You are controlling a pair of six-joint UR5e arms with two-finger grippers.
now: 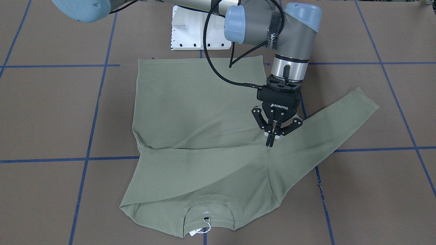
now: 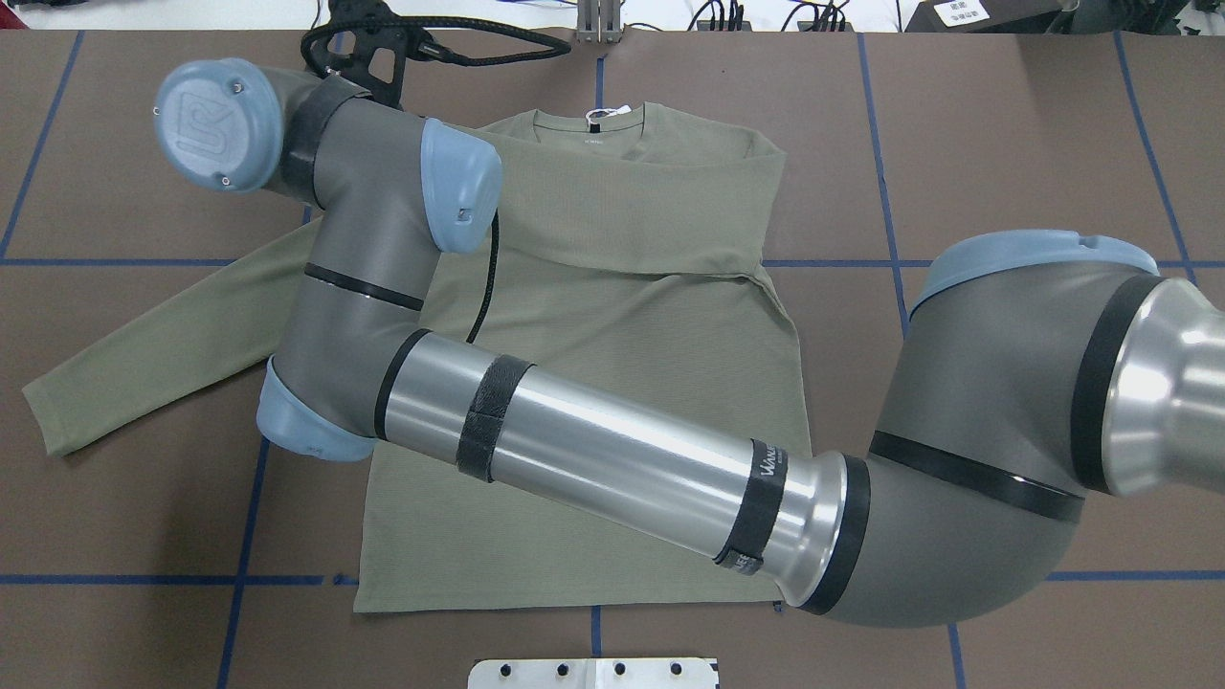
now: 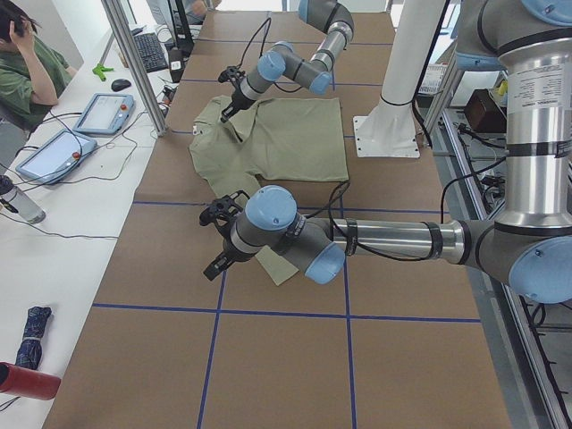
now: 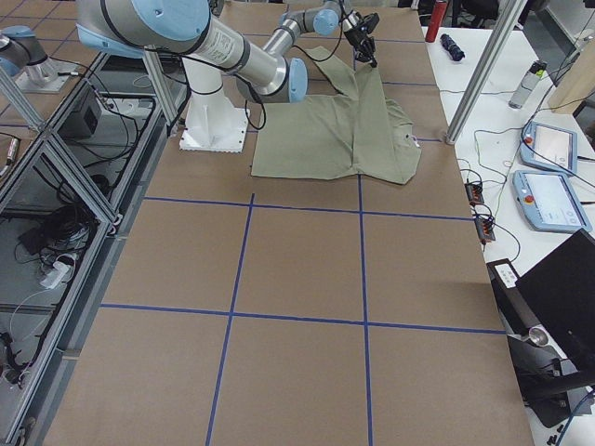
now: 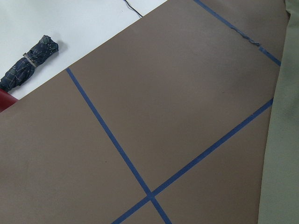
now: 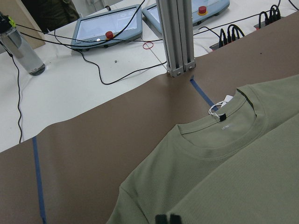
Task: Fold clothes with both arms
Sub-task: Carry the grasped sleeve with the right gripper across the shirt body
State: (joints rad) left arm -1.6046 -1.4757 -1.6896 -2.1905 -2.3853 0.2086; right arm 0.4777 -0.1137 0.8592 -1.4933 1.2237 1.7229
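The sage-green shirt [image 1: 190, 102] lies flat on the brown table, neck toward the operators, white hang tag [image 1: 196, 232] at the collar. One sleeve is folded across the chest; the other lies spread out [image 1: 340, 115]. My right arm reaches across, and its gripper [image 1: 270, 143] is shut on the end of the folded sleeve. Its shut tips show in the right wrist view [image 6: 166, 218], below the collar [image 6: 243, 116]. In the overhead view the arm [image 2: 593, 459] hides that gripper. My left gripper [image 3: 214, 268] hangs beyond the spread sleeve, and I cannot tell if it is open.
The white pedestal base [image 1: 190, 34] stands at the shirt's hem. Blue tape lines [image 1: 88, 136] cross the table. A folded umbrella [image 5: 30, 60] lies on the white side table. Tablets [image 6: 110, 25], cables and a metal post [image 6: 177, 37] stand past the far edge, and an operator [image 3: 27, 63] sits there.
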